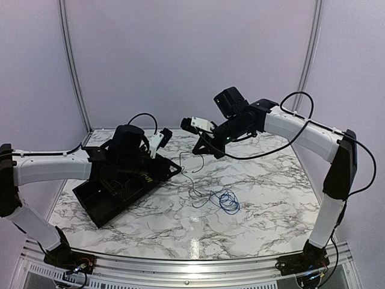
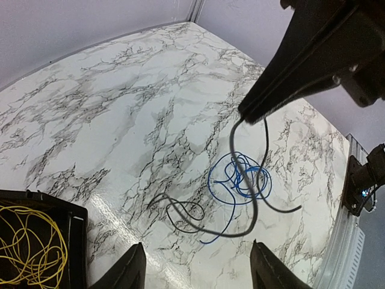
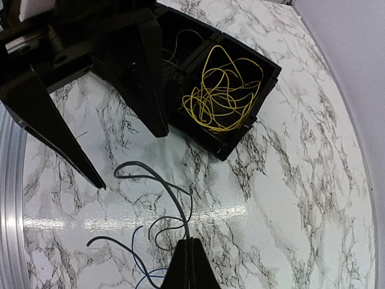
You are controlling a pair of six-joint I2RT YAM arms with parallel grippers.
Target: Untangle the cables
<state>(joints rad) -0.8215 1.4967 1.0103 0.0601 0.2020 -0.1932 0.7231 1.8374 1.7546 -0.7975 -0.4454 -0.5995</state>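
My right gripper (image 3: 191, 245) is shut on the thin black cable (image 3: 162, 180), held above the marble table (image 1: 264, 198). The black cable (image 2: 192, 220) hangs from it in loose loops that reach the tabletop. The blue cable (image 2: 240, 177) lies coiled on the table just past those loops. The yellow cable (image 3: 222, 90) sits bundled in a compartment of the black tray (image 3: 264, 72). My left gripper (image 2: 198, 274) hovers open with nothing between its fingers, near the tray and facing the right gripper (image 1: 195, 150).
The black tray (image 1: 96, 201) lies at the left of the table under my left arm. White booth walls close in the back and sides. A metal rail (image 1: 192, 265) runs along the near edge. Thick black arm cables trail from both arms.
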